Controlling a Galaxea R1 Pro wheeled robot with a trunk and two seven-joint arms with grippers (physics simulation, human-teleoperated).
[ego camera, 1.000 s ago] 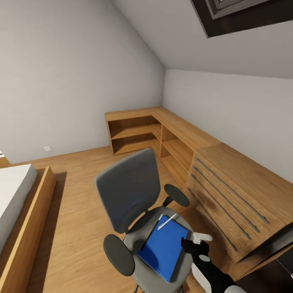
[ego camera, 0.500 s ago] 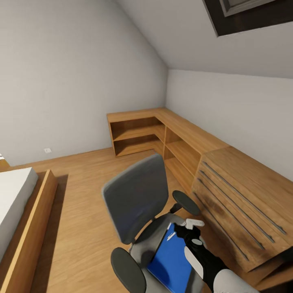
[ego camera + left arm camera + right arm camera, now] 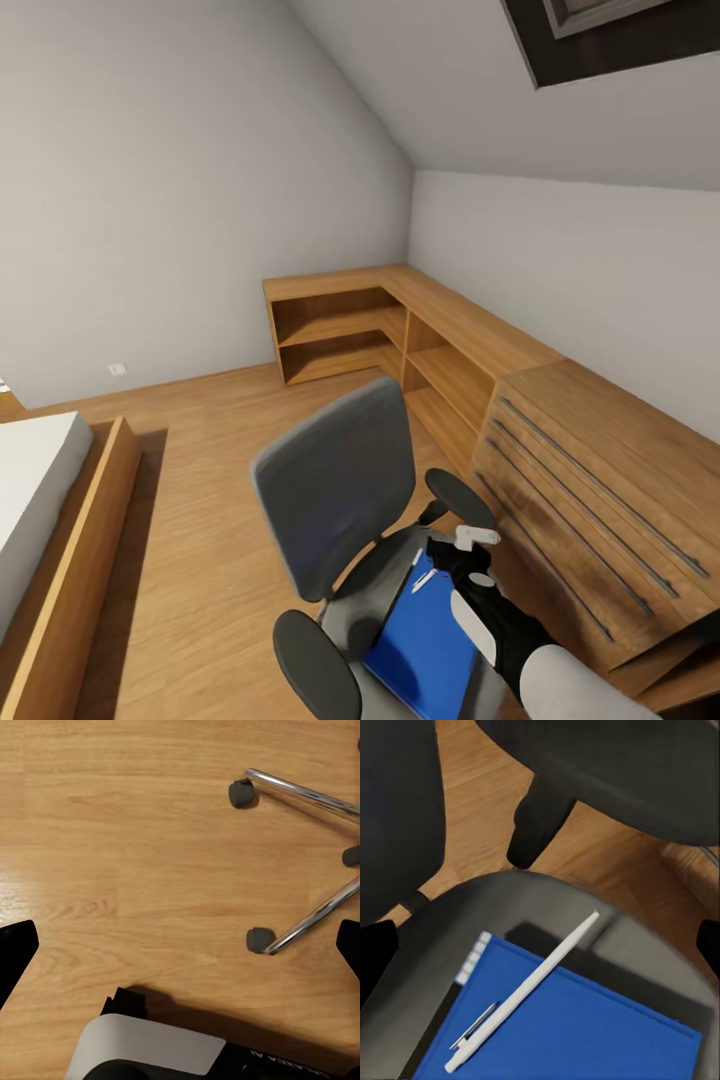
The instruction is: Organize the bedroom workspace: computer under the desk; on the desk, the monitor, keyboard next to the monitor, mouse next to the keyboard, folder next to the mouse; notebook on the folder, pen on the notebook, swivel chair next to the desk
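- One second has carried my right claw (image 3: 470,548) forward from beside the right edge of the folder (image 3: 425,640) to its far end, above the white pen (image 3: 423,580); the head view also slid a little, so part of that shift is my own camera
- Folder and pen haven't budged on the swivel chair (image 3: 340,500) seat, so by my reckoning this is the reach for the pen, the first thing to lift off before the folder can travel
- Right claw is spread wide, dark fingertips at both edges of the wrist picture, pen (image 3: 521,994) lying slantwise between them on the blue folder (image 3: 585,1027), nothing pinched yet
- Left claw (image 3: 180,952) hangs spread too, over bare floor beside the chrome chair legs (image 3: 300,791)
- Count: one chair, one folder, one pen, two armrests, three castors in sight by the left claw; no tabletop in view, just one wooden chest (image 3: 590,500) on the right
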